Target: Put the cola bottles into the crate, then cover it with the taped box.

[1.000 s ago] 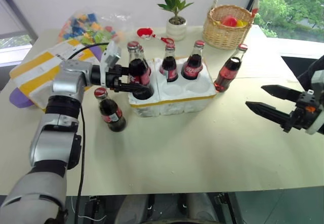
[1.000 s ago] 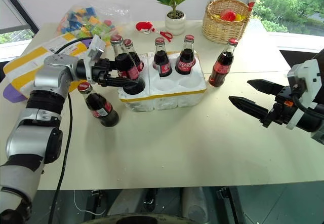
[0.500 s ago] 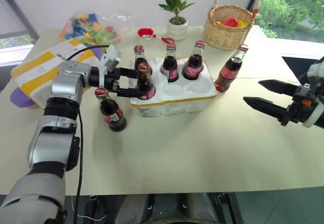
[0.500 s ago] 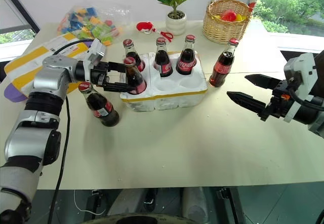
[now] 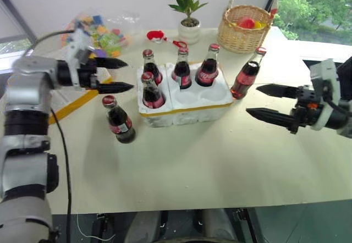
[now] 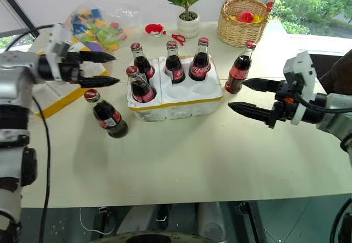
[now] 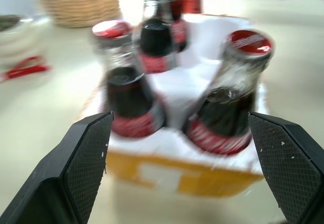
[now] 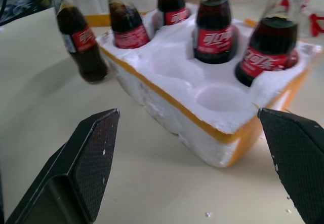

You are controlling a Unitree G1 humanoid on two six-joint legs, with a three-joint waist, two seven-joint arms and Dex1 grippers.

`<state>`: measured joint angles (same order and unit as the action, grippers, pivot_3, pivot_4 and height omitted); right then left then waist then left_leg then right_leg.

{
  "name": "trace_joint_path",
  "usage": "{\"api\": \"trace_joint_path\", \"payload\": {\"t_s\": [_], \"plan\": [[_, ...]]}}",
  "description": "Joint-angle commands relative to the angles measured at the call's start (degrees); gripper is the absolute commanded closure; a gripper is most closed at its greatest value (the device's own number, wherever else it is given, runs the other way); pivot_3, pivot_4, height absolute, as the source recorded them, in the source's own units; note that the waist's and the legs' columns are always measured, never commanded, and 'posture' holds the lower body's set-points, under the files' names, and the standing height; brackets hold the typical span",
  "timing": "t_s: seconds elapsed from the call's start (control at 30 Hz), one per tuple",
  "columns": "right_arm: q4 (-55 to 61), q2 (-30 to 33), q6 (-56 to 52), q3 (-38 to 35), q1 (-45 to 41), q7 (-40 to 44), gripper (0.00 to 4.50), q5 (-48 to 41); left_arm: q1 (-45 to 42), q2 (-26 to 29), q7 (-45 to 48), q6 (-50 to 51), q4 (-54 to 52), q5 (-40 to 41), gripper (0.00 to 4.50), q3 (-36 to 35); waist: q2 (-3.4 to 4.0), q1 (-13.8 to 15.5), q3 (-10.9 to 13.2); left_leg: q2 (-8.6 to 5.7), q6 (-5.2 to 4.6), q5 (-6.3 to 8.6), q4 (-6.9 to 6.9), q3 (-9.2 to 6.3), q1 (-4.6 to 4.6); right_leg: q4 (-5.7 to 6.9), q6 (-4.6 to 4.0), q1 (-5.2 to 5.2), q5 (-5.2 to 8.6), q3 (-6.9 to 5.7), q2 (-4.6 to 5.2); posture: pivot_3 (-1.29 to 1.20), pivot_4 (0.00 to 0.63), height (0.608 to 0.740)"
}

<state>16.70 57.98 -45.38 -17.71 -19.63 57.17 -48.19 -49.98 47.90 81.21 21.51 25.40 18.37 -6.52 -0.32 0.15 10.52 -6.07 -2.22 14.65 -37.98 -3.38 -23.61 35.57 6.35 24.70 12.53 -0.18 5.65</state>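
- Left eye view: the crate (image 5: 184, 106) sits mid-frame on the table (image 5: 209, 166), with four cola bottles standing in its wells, three along the back row and one (image 5: 149, 91) at the front left. Two front wells look empty.
- Two bottles are still out. One (image 5: 119, 121) stands just left of the crate, lower in the frame; the other (image 5: 247, 79) stands upright at the crate's right end.
- My left pincer (image 5: 116, 75) hangs at upper left, fingers spread and empty, pointing right toward the crate. The left loose bottle lies just below it in the frame, long axis near upright, leaning slightly.
- My right pincer (image 5: 265, 101) reaches in from the right edge, fingers spread, empty, pointing left. The right loose bottle stands just up-left of its tips, so I judge this arm the nearer one for it.
- The taped box (image 5: 71, 97) shows as a yellow stripe at the left, under my left arm.
- Right eye view: same layout; each loose bottle stays apart from its pincer.
- Left wrist view: fingers wide, two seated bottles and the crate's yellow band between them.
- Right wrist view: fingers wide, the crate's empty wells (image 8: 220, 96) ahead.
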Motion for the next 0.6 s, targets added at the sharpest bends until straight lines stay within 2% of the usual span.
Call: {"api": "trace_joint_path", "payload": {"t_s": [0.03,0.13,0.3,0.43,0.6], "plan": [[-2.83,-0.32,2.52,4.07,-4.47,3.64,0.00,2.18,3.73,4.68,-3.02,3.31,-5.84,2.88,0.09,-5.86,0.01,0.20,0.00,0.00,0.00,0.00,0.00,0.00,0.00,0.01,0.00,0.00,0.00,0.00,0.00,0.00,0.150,0.732],[-4.27,-0.70,2.93,7.09,-7.15,6.54,0.00,3.02,11.38,9.03,-2.59,8.08,-12.22,6.33,0.09,-10.14,0.03,0.32,0.02,0.00,0.01,0.00,0.01,0.00,0.00,0.00,0.00,0.01,0.00,0.00,0.00,0.00,0.150,0.732],[-3.54,-0.59,2.75,9.04,-8.06,10.42,0.00,2.71,30.27,14.64,0.93,15.78,-27.26,13.22,0.09,-18.75,0.06,0.47,0.04,0.00,0.00,0.09,0.05,0.00,0.00,-0.03,-0.03,0.01,0.01,0.01,0.02,0.00,0.150,0.732],[-3.62,-1.62,2.92,9.99,-8.54,10.46,0.00,3.35,40.47,12.32,-1.88,16.23,-37.22,15.55,0.09,-21.87,0.07,0.76,0.04,0.02,0.12,0.16,0.05,-0.01,0.00,-0.13,-0.05,-0.05,0.03,0.01,0.04,0.00,0.150,0.732],[-3.18,-2.25,2.14,9.65,-8.62,10.17,0.00,3.30,44.11,8.03,-6.61,12.86,-40.99,14.94,0.09,-18.49,0.10,0.60,0.02,0.01,0.16,0.19,0.04,0.01,0.05,-0.16,-0.16,-0.10,0.08,0.01,0.06,0.00,0.150,0.732]]}}
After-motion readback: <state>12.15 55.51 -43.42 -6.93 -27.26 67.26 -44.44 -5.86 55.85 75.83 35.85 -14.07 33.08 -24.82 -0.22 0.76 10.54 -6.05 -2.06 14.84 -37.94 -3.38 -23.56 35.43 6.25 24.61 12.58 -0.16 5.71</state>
